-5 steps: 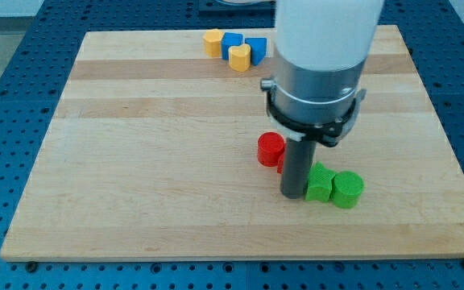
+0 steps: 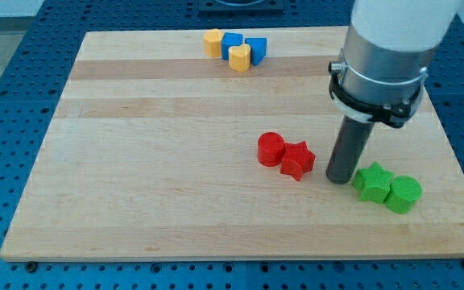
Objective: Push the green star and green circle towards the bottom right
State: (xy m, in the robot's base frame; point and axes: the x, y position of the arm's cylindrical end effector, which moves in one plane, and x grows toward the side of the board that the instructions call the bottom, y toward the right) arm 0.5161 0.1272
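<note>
The green star (image 2: 371, 180) lies on the wooden board (image 2: 159, 161) near the view's bottom right. The green circle (image 2: 403, 194) touches it on its lower right. My tip (image 2: 341, 178) rests on the board just left of the green star, touching or nearly touching it. The rod rises from the tip to the large grey and white arm body above.
A red circle (image 2: 271, 149) and a red star (image 2: 297, 159) sit together left of my tip. At the view's top, a yellow block (image 2: 212, 41), a yellow heart (image 2: 239, 57) and two blue blocks (image 2: 233, 40) (image 2: 256, 48) are clustered. The board's right edge is near the green circle.
My tip has moved to the right, and the green star and green circle have moved right and slightly down with it. The red star, hidden before, now shows.
</note>
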